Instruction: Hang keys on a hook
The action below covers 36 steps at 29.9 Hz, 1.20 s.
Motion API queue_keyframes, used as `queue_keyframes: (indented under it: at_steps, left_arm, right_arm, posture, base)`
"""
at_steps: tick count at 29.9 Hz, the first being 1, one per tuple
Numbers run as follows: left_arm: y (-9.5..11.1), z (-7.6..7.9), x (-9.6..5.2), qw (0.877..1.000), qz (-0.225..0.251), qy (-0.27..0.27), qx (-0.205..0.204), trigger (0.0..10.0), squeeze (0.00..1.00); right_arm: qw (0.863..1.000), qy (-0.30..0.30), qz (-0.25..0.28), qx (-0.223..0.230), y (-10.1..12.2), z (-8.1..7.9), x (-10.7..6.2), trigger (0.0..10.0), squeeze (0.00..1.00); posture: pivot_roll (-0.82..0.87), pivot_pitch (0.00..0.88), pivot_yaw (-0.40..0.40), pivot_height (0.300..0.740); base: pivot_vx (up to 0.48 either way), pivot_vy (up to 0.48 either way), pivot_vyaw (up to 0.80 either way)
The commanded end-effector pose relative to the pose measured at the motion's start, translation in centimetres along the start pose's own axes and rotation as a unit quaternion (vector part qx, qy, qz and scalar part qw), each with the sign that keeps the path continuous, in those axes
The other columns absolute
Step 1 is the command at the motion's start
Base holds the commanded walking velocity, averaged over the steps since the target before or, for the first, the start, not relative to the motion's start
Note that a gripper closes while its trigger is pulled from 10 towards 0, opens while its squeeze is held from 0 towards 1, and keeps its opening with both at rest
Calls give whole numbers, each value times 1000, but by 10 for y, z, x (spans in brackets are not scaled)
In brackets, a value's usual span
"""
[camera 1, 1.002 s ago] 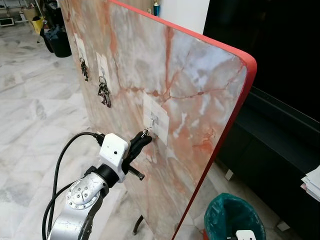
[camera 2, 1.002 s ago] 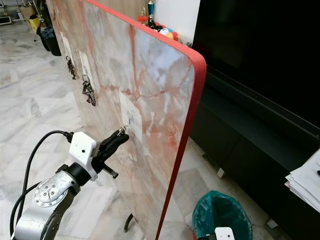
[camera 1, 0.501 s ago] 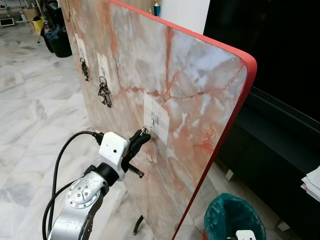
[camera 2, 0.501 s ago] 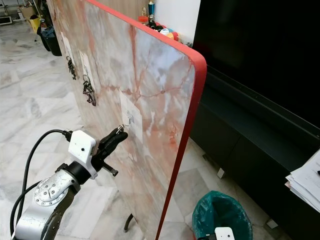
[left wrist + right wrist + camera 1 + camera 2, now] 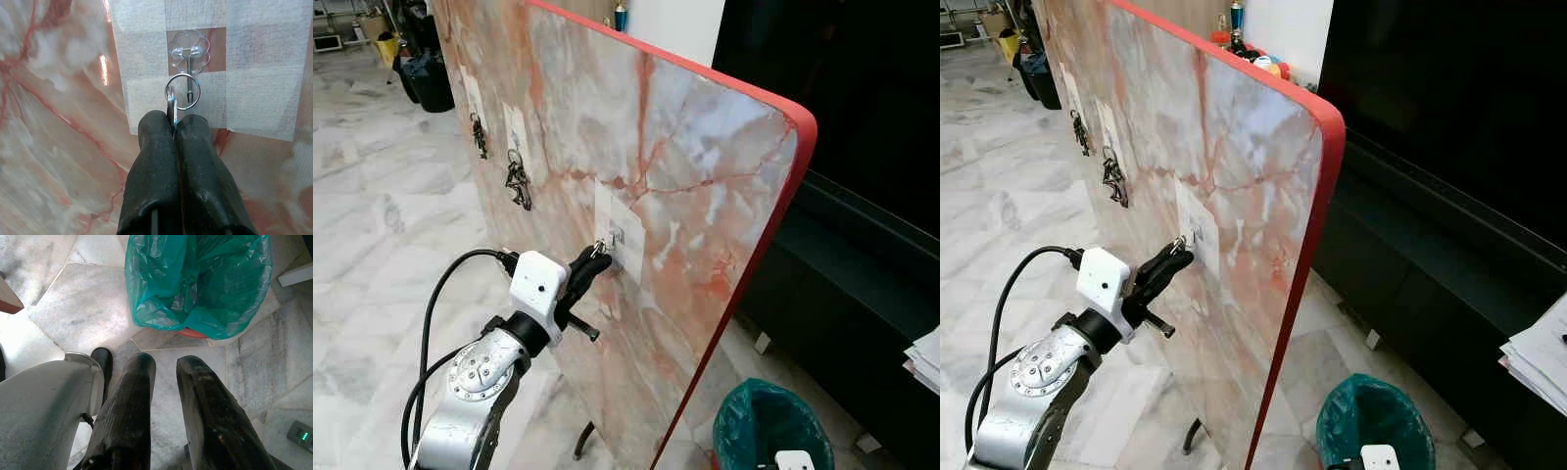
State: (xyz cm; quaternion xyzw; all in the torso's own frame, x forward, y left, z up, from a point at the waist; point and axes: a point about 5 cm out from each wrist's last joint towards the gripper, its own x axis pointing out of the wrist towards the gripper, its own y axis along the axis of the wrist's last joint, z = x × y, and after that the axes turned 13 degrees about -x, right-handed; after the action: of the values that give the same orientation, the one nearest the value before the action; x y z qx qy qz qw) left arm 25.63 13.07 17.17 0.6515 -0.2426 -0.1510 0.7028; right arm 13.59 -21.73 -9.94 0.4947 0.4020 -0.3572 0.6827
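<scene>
Steel key ring (image 5: 182, 92), its key pinched by your left gripper (image 5: 174, 128), overlaps clear wire hook (image 5: 189, 62); releasing unthreaded drops it.

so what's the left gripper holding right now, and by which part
The left gripper is holding a key ring by the flat metal key linked to it, with the ring right at the clear adhesive hook. The right gripper holds nothing.

left arm: raised, reaching forward | left tool (image 5: 174, 120): fingers pressed together | right tool (image 5: 168, 364): pointing down, fingers parted
</scene>
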Motion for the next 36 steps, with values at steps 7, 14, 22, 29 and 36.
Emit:
queue_keyframes:
  at_steps: [7,14,22,29,36]
  left_arm:
    - [1,3,5,1000,-7,-2,12,10000,0]
    - [1,4,8,1000,-13,-4,14,10000,0]
    - [-1,5,9,1000,-19,-8,16,10000,0]
    - [-5,7,7,999,-35,-11,14,10000,0]
    - [-7,7,6,999,-39,-11,15,10000,0]
  right_arm:
    - [1000,-3,0,-1,0,1,0,10000,0]
    - [1000,-3,0,0,0,1,0,10000,0]
    - [1000,-3,0,0,0,1,0,10000,0]
    - [1000,-3,0,0,0,1,0,10000,0]
    - [1000,-2,-1,0,0,1,0,10000,0]
  posture:
    - [-21,0,-64,740]
    - [-25,0,-62,740]
    - [-24,0,-63,740]
    - [-24,0,-63,740]
    - [-23,0,-63,740]
  base:
    - [0,0,0]
    - [0,0,0]
    - [0,0,0]
    - [0,0,0]
    - [0,0,0]
